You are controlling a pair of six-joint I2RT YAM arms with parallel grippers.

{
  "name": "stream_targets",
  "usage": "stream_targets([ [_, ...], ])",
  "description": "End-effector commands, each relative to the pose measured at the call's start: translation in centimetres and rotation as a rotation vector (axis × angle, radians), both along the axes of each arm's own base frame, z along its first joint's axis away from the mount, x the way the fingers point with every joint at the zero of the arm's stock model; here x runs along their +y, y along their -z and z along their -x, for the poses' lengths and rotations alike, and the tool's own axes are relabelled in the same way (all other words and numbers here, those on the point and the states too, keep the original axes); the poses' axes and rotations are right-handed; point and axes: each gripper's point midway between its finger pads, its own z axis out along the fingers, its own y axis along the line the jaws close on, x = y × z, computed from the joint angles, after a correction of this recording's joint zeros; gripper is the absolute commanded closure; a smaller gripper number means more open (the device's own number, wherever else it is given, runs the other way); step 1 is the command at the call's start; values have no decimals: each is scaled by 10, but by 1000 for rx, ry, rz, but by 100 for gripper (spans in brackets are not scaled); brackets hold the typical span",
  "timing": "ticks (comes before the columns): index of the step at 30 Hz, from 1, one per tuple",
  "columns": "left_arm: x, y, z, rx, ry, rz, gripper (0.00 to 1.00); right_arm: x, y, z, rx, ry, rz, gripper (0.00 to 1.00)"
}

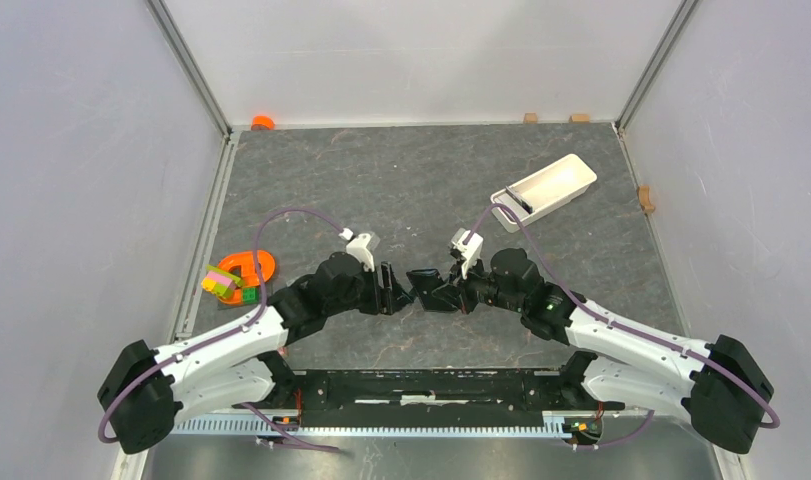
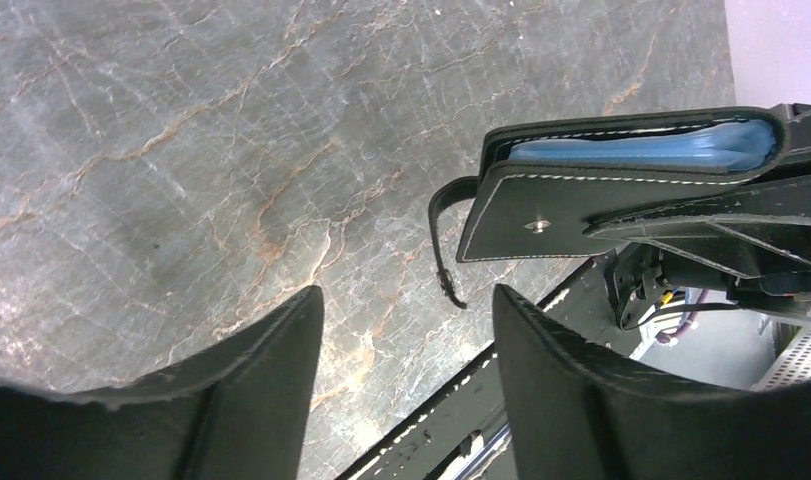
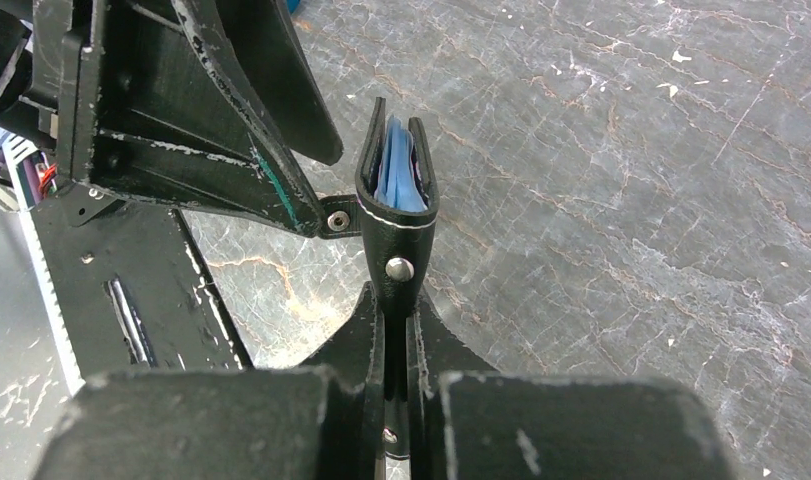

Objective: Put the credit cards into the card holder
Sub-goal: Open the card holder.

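— Where's the card holder (image 3: 399, 225)?
— Off the table (image 3: 631, 150), pinched low in the right gripper (image 3: 398, 325), jaws tight on it; bluish plastic sleeves sit inside
— And the left gripper (image 2: 409, 300)?
— Wide open, empty, just beside it. I'd pinch the loose snap tab (image 2: 443, 240) squarely, right clamp firm

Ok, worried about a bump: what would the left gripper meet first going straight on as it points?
Probably the card holder, held in the right gripper just ahead. In the wrist view it sits slightly aside of the left gripper, so its dangling snap strap might touch first; depth is unclear.
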Motion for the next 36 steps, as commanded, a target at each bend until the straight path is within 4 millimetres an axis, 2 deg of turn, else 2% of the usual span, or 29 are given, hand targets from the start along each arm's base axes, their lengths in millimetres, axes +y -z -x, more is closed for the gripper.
stream_targets([
  [1, -12, -10, -2, -31, 25, 83, 35, 10, -26, -2, -35, -20, -71, 100],
  [3, -17, -12, -3, -34, 27, 118, 37, 10, -27, -2, -36, -20, -77, 100],
  [8, -27, 2, 1, 29, 46, 133, 40, 13, -25, 1, -23, -39, -83, 100],
  [12, -35, 3, 3, 50, 77, 150, 66, 10, -21, -1, -21, -20, -77, 100],
  [16, -32, 0, 3, 35, 69, 154, 93, 5, -13, -6, -16, 23, -52, 100],
  [17, -30, -1, 3, 31, 65, 150, 98, 5, -11, -7, -10, 28, -47, 100],
  [21, -20, 0, 17, 55, 100, 111, 98, -4, 9, -16, 55, 111, 4, 99],
  [22, -17, 1, 22, 71, 113, 96, 98, -9, 16, -19, 77, 144, 26, 91],
  [24, -12, -2, 35, 99, 161, 72, 98, -23, 33, -27, 124, 223, 78, 57],
  [26, -10, -8, 49, 137, 225, 54, 98, -38, 48, -33, 155, 297, 123, 34],
  [27, -9, -10, 55, 154, 257, 47, 98, -43, 52, -35, 163, 322, 136, 26],
  [29, -11, -15, 67, 193, 319, 51, 98, -45, 56, -34, 167, 328, 139, 17],
  [31, -15, -23, 72, 208, 366, 62, 98, -42, 55, -32, 169, 315, 113, 13],
  [36, -18, -30, 67, 198, 395, 25, 98, -22, 39, -17, 174, 203, -27, 8],
])
